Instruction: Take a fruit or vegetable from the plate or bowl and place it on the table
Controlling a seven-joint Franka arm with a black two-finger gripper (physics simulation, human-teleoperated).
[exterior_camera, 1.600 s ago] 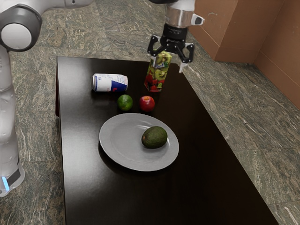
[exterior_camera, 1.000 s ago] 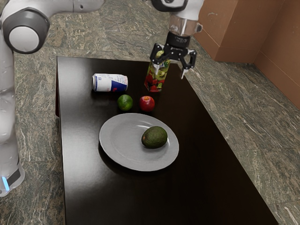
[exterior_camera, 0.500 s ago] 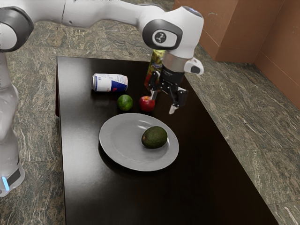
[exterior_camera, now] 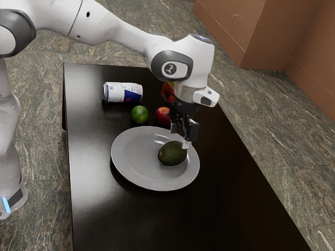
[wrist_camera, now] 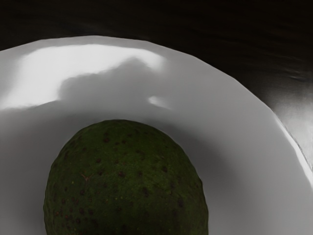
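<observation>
My black two-finger pincer [exterior_camera: 179, 138] stands wide, just above the dark-green speckled avocado [exterior_camera: 171, 155] on the round grey plate [exterior_camera: 131, 170]. I'd best centre over its bulge, sink straight down without pressing the rim, then squeeze evenly. Below me lies the glossy black table [exterior_camera: 220, 183]; beyond, veined stone floor [exterior_camera: 277, 125] meets a brown wall [exterior_camera: 277, 31].

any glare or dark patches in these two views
wrist view: bright glare on the plate, broken by a darker, shadow-like shape; the avocado is dim, the table near black at the top; exterior view: soft sheen on the table's left part, a dark shadow under the plate's near edge, a small highlight on its far rim
</observation>
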